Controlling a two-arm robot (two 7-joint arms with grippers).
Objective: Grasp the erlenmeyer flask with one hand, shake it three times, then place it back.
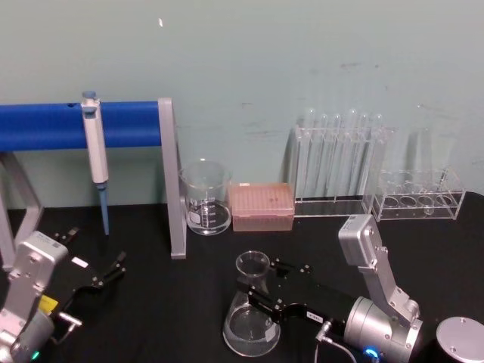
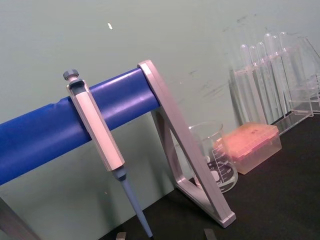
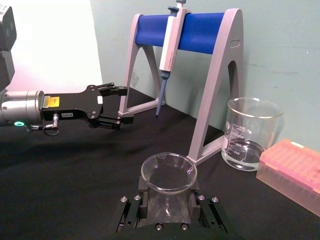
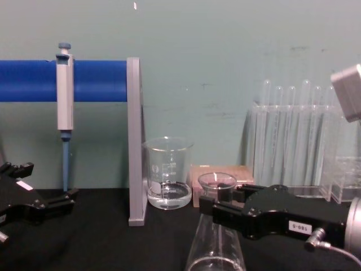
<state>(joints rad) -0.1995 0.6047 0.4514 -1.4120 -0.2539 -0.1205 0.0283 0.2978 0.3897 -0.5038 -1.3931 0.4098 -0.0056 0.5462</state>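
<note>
Head view has the right end effector [image 1: 258, 285] clamped on the erlenmeyer flask [image 1: 248, 330] at its narrow neck, a secure hold for shaking, while the left end effector [image 1: 115, 271] idles, fingers apart, over the desk [image 1: 166, 318]

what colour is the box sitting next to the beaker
Translucent pinkish orange. The box shows best in the head view, just right of the beaker.

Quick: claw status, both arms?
Left claw: open, empty.
Right claw: closed on the neck of the clear glass conical erlenmeyer flask.
</note>
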